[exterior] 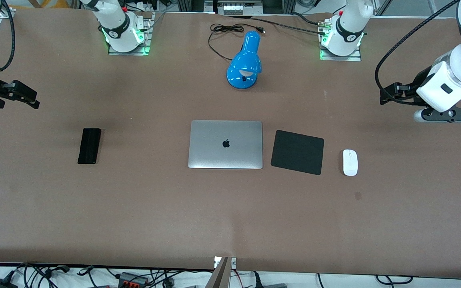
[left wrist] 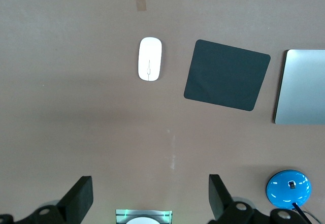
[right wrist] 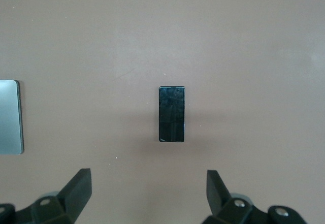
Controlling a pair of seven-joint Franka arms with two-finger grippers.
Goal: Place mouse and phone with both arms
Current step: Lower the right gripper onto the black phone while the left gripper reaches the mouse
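The white mouse [exterior: 350, 162] lies on the table toward the left arm's end, beside the black square pad [exterior: 297, 152]. It also shows in the left wrist view [left wrist: 150, 59]. The black phone [exterior: 89, 146] lies flat toward the right arm's end and shows in the right wrist view [right wrist: 172, 114]. My left gripper [exterior: 384, 96] [left wrist: 151, 196] hangs open and empty high over the table at its end. My right gripper [exterior: 34, 100] [right wrist: 149, 193] hangs open and empty high over the table at its end.
A closed silver laptop [exterior: 225, 144] lies mid-table between phone and pad. A blue desk lamp [exterior: 245, 64] with a black cord lies farther from the front camera. The arm bases [exterior: 126, 34] [exterior: 341, 38] stand along that edge.
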